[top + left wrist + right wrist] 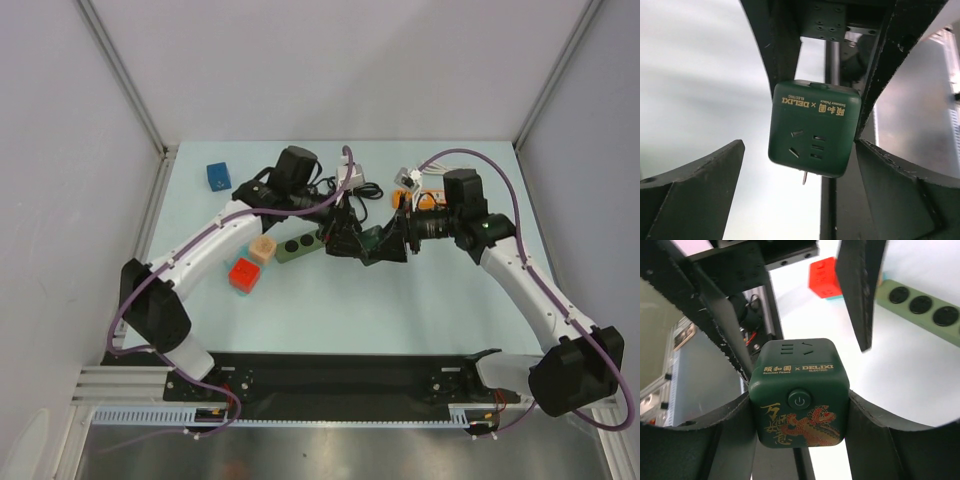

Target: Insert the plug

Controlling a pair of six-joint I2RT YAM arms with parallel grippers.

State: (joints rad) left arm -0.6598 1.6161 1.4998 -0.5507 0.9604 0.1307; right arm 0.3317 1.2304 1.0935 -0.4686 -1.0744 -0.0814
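Observation:
The plug is a dark green cube adapter [372, 238] with gold lettering and a dragon print [799, 430]. My right gripper [800, 400] is shut on its two sides and holds it above the table. In the left wrist view the cube [812, 130] hangs between my left gripper's fingers [705, 185], with a metal prong [804, 177] sticking out below it. My left gripper [345, 235] is open around the cube; its right finger is at the cube's edge. The green power strip [297, 244] lies on the table just left of the grippers and also shows in the right wrist view [925, 307].
A red block [243, 273] and a beige block [262, 249] lie beside the strip's left end. A blue block [218, 176] sits at the back left. Black cables [365, 190] and small orange and white parts [410, 185] lie behind the grippers.

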